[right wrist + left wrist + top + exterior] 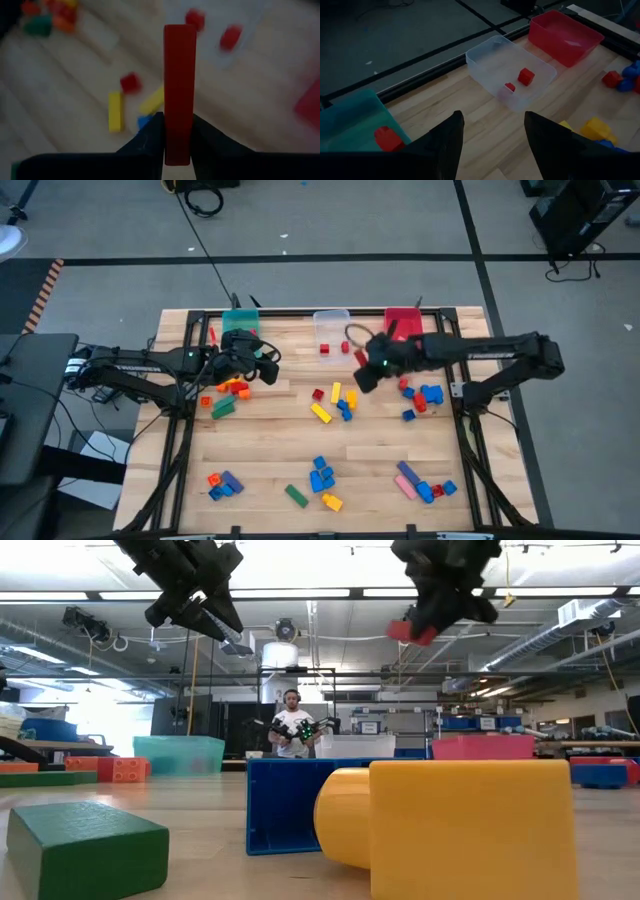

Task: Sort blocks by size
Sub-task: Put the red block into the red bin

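Two small red blocks [525,76] sit in clear bin [510,70] (one in teal bin [350,125]); most lie loose on table [270,450]. Right gripper [172,145] clamps long red bar [179,90] aloft; left gripper [492,142] apart, empty

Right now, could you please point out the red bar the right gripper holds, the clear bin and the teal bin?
Red bar [179,90]: right wrist view, its front face.
Clear bin [485,49]: left wrist view, far rim.
Teal bin [350,107]: left wrist view, inner wall.
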You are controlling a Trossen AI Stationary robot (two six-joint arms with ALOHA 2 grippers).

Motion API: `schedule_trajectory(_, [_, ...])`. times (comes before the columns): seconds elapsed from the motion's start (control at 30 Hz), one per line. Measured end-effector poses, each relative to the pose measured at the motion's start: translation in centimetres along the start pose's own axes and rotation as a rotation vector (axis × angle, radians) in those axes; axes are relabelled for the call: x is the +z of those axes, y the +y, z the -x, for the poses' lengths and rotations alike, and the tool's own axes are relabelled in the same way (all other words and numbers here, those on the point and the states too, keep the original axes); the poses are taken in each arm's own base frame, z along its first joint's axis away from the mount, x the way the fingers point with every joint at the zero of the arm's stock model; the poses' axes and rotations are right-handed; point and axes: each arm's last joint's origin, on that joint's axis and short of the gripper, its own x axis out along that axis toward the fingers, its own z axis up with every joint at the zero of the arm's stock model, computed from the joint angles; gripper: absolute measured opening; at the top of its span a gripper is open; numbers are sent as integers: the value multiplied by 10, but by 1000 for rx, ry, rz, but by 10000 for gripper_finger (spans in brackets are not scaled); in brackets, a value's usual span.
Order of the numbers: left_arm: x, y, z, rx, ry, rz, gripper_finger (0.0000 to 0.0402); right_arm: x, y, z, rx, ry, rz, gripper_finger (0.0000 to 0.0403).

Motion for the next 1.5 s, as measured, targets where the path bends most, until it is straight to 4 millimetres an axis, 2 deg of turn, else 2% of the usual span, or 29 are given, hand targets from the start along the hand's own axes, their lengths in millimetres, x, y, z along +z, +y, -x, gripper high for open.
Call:
schedule_trajectory(0.17, [0, 0, 0, -1, 0, 2, 217, 25, -28, -4, -90, -27, -7, 74])
schedule_trajectory(0.47, [0, 0, 0, -1, 0, 3, 217, 58, -99, -11, -276, -10, -97, 74])
schedule_trajectory(0.67, [0, 0, 0, -1, 0, 4, 217, 49, -152, -32, -358, 86, -222, 74])
schedule_trajectory(0.87, [0, 0, 0, -2, 1, 4, 217, 27, -188, -55, -383, 150, -317, 75])
schedule_trajectory(1.1, [0, 0, 0, -2, 1, 4, 217, 10, -205, -67, -409, 176, -360, 91])
schedule_trajectory(1.3, [0, 0, 0, -2, 1, 3, 217, 11, -205, -68, -405, 163, -360, 132])
schedule_trajectory(1.5, [0, 0, 0, -11, 7, 3, 217, 12, -205, -69, -404, 148, -359, 155])
